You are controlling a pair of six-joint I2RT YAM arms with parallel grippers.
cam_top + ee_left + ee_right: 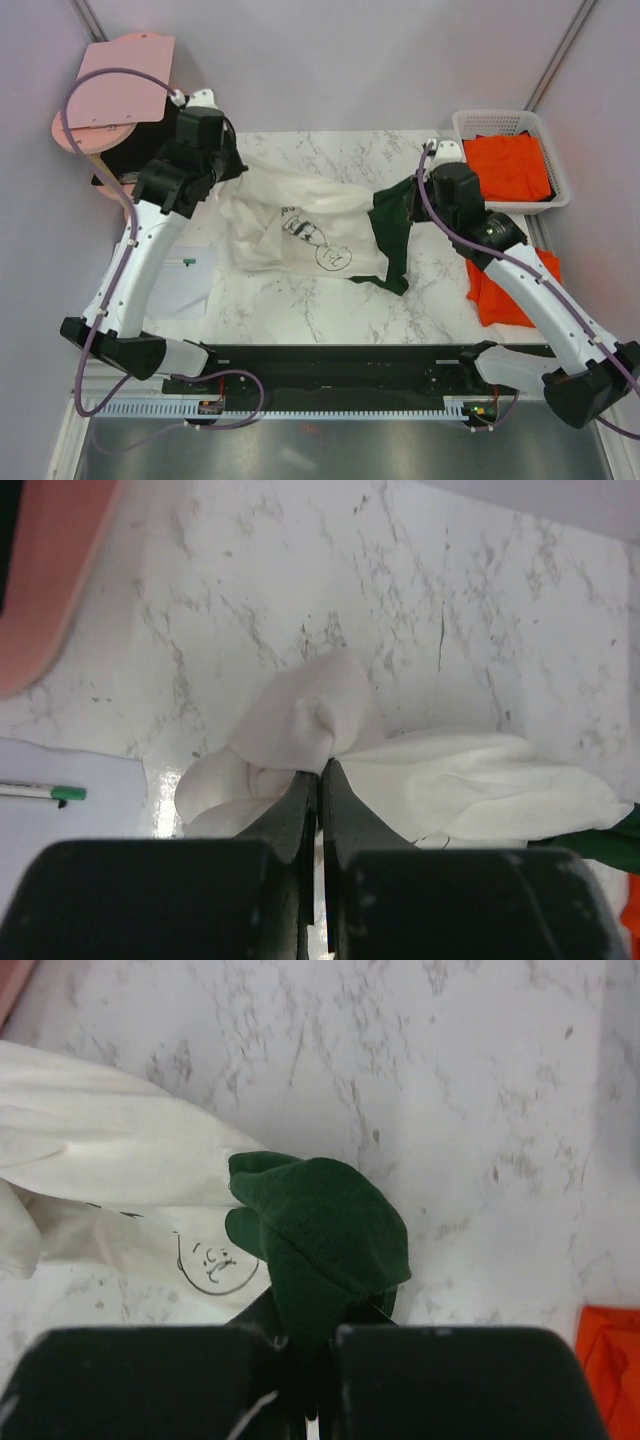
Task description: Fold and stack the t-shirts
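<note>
The cream-white t-shirt (290, 225) hangs above mid-table, with the left gripper (320, 772) pinched tight on its white edge and the right gripper (318, 1332) clamped on its dark green sleeve (325, 1225). A paper sheet (180, 285) lies to the left. Orange t-shirts (510, 165) fill the white basket (462, 122). Another orange shirt (495, 300) lies partly hidden under the right arm (540, 290). Cloth buries the right fingertips.

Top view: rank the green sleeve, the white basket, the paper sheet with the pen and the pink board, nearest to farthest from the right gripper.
1. Green sleeve: pinched in the right gripper, mid-table.
2. White basket: far right corner.
3. Paper sheet: left side, near edge.
4. Pink board: far left corner.
</note>
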